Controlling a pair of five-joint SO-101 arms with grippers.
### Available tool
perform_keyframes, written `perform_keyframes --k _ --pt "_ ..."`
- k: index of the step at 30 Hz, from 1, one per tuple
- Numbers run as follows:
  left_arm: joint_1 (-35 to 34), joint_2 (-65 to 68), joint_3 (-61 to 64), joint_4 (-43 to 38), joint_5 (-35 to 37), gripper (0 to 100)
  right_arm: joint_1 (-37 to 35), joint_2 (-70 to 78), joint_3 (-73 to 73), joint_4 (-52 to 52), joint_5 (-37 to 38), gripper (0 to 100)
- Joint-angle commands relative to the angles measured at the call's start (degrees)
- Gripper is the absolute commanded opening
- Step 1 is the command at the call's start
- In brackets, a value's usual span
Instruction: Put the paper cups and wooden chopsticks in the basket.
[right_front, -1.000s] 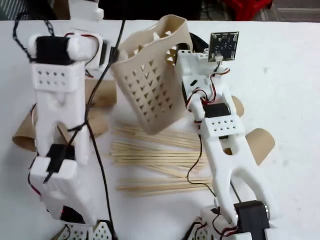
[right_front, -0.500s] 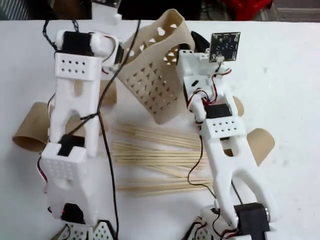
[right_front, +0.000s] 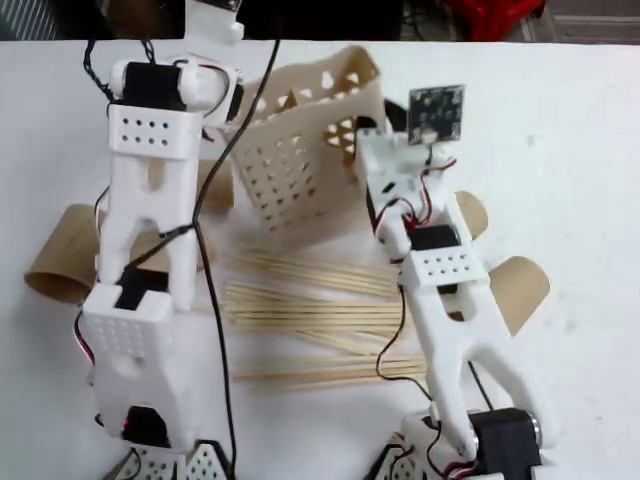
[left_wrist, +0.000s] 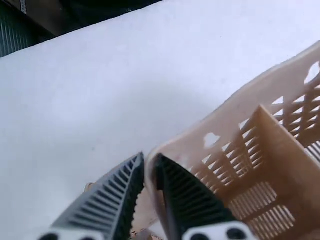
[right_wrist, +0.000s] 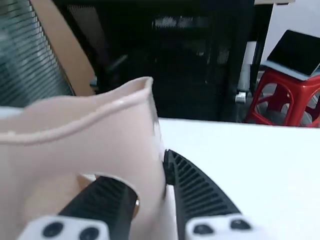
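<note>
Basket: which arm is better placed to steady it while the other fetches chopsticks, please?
Probably right: the right gripper has the basket wall well past its fingertips; the left gripper pinches only the rim.

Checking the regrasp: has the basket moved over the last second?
Yes. The basket has swung its lower end left and back, away from the chopsticks.

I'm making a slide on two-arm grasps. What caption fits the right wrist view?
Right gripper shut on the rim of the basket, white table beyond.
</note>
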Motion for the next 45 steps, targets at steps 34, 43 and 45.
perform_keyframes --k 34,43,45 --pt "0.4 -0.4 11.34 -17.93 3.6 3 0.04 -12.62 3.52 28.44 17.32 24.9" --pt "-0.4 -0.66 7.12 -16.0 3.43 16 0.4 -16.13 -4.13 33.36 17.85 35.5" --pt "-1.45 -0.84 4.57 -14.24 3.43 16 0.13 -16.66 -4.84 35.12 17.85 34.6"
